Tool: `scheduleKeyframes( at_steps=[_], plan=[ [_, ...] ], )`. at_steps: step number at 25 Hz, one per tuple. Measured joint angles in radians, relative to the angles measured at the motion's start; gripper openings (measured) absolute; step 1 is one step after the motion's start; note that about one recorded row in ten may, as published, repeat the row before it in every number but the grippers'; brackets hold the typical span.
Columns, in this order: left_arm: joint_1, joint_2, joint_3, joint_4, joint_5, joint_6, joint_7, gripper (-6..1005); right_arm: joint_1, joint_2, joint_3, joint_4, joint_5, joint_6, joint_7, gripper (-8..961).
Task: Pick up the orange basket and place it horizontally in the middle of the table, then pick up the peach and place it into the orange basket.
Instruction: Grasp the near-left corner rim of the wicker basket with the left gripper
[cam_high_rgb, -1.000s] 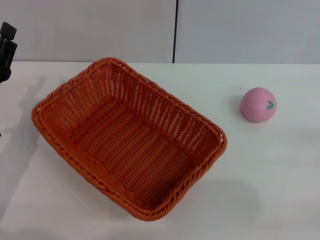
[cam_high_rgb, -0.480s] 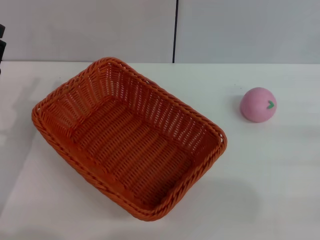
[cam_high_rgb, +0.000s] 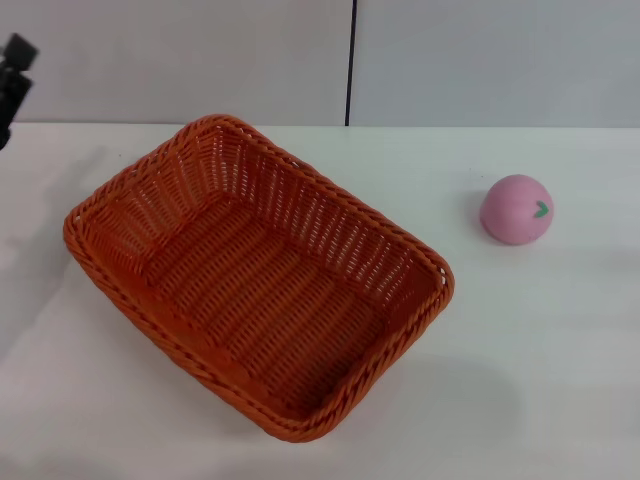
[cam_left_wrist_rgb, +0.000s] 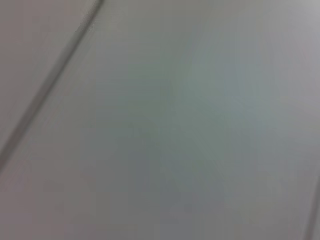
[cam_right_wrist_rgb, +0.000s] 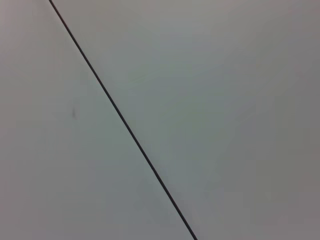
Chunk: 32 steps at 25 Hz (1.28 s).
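Note:
The orange basket (cam_high_rgb: 255, 270) lies empty on the white table (cam_high_rgb: 540, 340), left of centre, turned at a slant with one corner toward the front. The pink peach (cam_high_rgb: 516, 209) rests on the table to the basket's right, well apart from it, its green leaf mark facing me. A dark piece of my left gripper (cam_high_rgb: 12, 85) shows at the far left edge of the head view, raised above the table and away from the basket. My right gripper is out of view. Both wrist views show only a grey wall.
A grey wall with a dark vertical seam (cam_high_rgb: 350, 62) stands behind the table's far edge. Bare tabletop stretches between the basket and the peach and along the front right.
The left gripper at the left edge slipped almost out of view, then came back in, now a little higher. The basket and the peach have not moved.

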<state>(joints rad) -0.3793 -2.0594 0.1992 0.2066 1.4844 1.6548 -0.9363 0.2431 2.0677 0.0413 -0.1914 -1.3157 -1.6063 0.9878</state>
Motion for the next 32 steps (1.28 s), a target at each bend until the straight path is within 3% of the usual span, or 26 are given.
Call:
scheduleKeyframes(
  at_steps=[3, 4, 6, 8, 12, 13, 14, 15, 20, 21, 22, 27, 28, 32],
  plan=[
    [-0.002, 0.000, 0.130, 0.119, 0.000, -0.004, -0.110, 603, 0.001, 0.000, -0.001, 0.000, -0.007, 0.020, 0.000, 626],
    [-0.002, 0.000, 0.130, 0.119, 0.000, -0.004, -0.110, 603, 0.001, 0.000, -0.001, 0.000, -0.007, 0.020, 0.000, 626],
    [0.000, 0.000, 0.269, 0.235, 0.002, -0.023, -0.225, 603, 0.002, 0.000, -0.001, 0.000, -0.011, 0.025, 0.001, 626],
    [0.002, 0.001, 0.335, 0.306, 0.015, -0.050, -0.295, 603, 0.003, 0.000, -0.001, 0.001, -0.012, 0.028, 0.001, 626],
    [0.003, 0.001, 0.370, 0.357, 0.034, -0.071, -0.343, 602, 0.006, 0.000, -0.006, 0.003, -0.013, 0.032, 0.001, 626],
    [0.001, 0.001, 0.396, 0.469, 0.107, -0.109, -0.463, 602, 0.006, 0.000, -0.009, 0.004, -0.013, 0.033, 0.001, 626],
    [0.001, 0.001, 0.396, 0.469, 0.107, -0.109, -0.463, 602, 0.006, 0.000, -0.012, 0.004, -0.013, 0.033, 0.001, 626],
    [-0.002, 0.003, 0.398, 0.571, 0.185, -0.134, -0.576, 602, 0.005, 0.000, -0.015, 0.004, -0.013, 0.034, 0.002, 626],
    [-0.002, 0.003, 0.398, 0.571, 0.185, -0.134, -0.576, 602, -0.003, 0.000, -0.016, 0.003, -0.013, 0.037, 0.002, 626],
    [-0.005, 0.012, 0.400, 0.747, 0.348, -0.147, -0.741, 602, -0.003, 0.000, -0.016, 0.003, -0.013, 0.038, 0.002, 626],
    [-0.013, 0.020, 0.401, 0.848, 0.472, -0.129, -0.843, 602, -0.004, 0.000, -0.016, 0.003, -0.013, 0.042, 0.002, 626],
    [-0.017, 0.025, 0.401, 0.892, 0.533, -0.111, -0.891, 603, -0.004, 0.001, -0.015, 0.004, -0.013, 0.072, 0.002, 625],
    [-0.031, 0.028, 0.402, 1.021, 0.672, -0.039, -0.995, 603, -0.003, 0.001, -0.015, 0.005, -0.013, 0.077, 0.002, 625],
    [-0.036, 0.026, 0.403, 1.041, 0.692, -0.026, -1.007, 603, 0.002, 0.001, -0.015, 0.007, -0.013, 0.085, 0.002, 625]
  ],
)
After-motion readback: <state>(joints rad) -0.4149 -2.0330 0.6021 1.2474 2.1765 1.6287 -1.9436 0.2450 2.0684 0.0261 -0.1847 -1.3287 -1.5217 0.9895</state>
